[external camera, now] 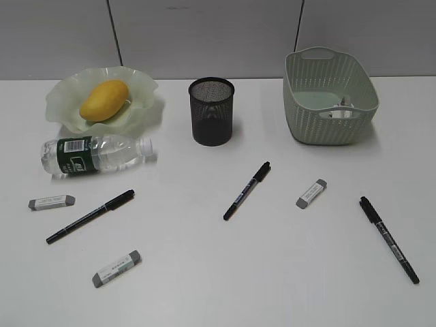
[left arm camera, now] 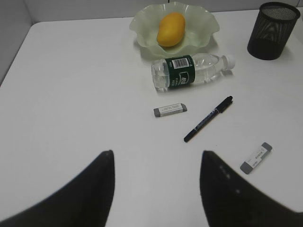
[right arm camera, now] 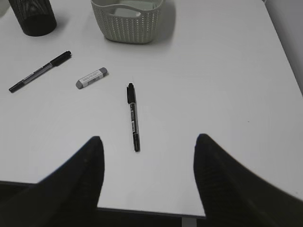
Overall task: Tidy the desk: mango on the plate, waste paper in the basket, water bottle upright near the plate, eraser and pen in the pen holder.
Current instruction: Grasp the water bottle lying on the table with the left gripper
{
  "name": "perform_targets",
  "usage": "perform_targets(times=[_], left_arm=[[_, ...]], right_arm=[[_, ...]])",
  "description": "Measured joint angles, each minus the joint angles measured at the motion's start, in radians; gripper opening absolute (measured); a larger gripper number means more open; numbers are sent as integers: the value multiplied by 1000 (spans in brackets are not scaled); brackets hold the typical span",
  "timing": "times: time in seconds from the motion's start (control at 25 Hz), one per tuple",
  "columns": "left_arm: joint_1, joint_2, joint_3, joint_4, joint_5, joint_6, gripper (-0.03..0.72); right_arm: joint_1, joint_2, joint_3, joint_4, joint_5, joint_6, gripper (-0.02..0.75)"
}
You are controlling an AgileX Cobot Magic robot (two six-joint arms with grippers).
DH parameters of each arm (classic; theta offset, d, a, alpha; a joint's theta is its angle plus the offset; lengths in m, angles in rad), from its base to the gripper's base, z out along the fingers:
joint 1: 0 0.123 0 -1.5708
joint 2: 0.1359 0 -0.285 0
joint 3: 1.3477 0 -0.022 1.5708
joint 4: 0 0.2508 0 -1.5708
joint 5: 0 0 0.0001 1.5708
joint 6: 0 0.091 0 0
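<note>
A tidy-up in progress: the left gripper (left arm camera: 156,163) hangs over the desk (left arm camera: 71,94) with jaws wide and nothing between them. Ahead of those jaws lie an eraser (left arm camera: 170,109) and a pen (left arm camera: 208,118), with a second eraser (left arm camera: 256,157) just off the right finger. Beyond them the bottle (left arm camera: 191,71) lies on its side, touching or nearly touching the plate (left arm camera: 142,26), where the mango (left arm camera: 171,29) sits. The holder (left arm camera: 273,30) stands upright far ahead to the right.

The right gripper (right arm camera: 148,144) also hangs with jaws wide and empty above the desk's near edge. A black pen (right arm camera: 133,116) lies just ahead of its gap, slightly left. Farther ahead and left are another eraser (right arm camera: 92,78) and another pen (right arm camera: 40,71). The basket (right arm camera: 128,21) stands straight ahead; in the exterior view the paper (external camera: 343,109) shows inside it.
</note>
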Motion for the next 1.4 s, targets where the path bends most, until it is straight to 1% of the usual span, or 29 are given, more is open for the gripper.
perform_targets(times=[0.28, 0.32, 0.44, 0.48, 0.52, 0.6, 0.64, 0.72, 0.92, 1.04, 1.16, 1.24, 1.4], left_arm=[[0, 0, 0, 0, 0, 0, 435], [0, 0, 0, 0, 0, 0, 435], [0, 0, 0, -5, 0, 0, 435], [0, 1, 0, -12, 0, 0, 435], [0, 12, 0, -21, 0, 0, 435], [0, 57, -3, -57, 0, 0, 435], [0, 94, -12, -73, 3, 1, 440], [0, 184, -44, -81, 7, 15, 459], [0, 438, -186, -21, 8, 41, 545], [0, 603, -281, -21, 8, 41, 559], [0, 801, -394, -54, 23, 52, 562], [0, 940, -472, -86, 30, 121, 562], [0, 1140, -597, -165, 30, 369, 562]], right_arm=[[0, 0, 0, -4, -3, 3, 489], [0, 0, 0, -4, -3, 3, 505], [0, 0, 0, -4, -3, 5, 611], [0, 0, 0, -4, -4, 6, 636], [0, 0, 0, -4, -4, 7, 652], [0, 0, 0, -5, -4, 8, 657], [0, 0, 0, -8, -5, 10, 652], [0, 0, 0, -11, -5, 11, 617], [0, 0, 0, -13, -7, 11, 504], [0, 0, 0, -13, -7, 11, 457], [0, 0, 0, -14, -7, 11, 430], [0, 0, 0, -14, -7, 13, 421], [0, 0, 0, -15, -7, 13, 415]])
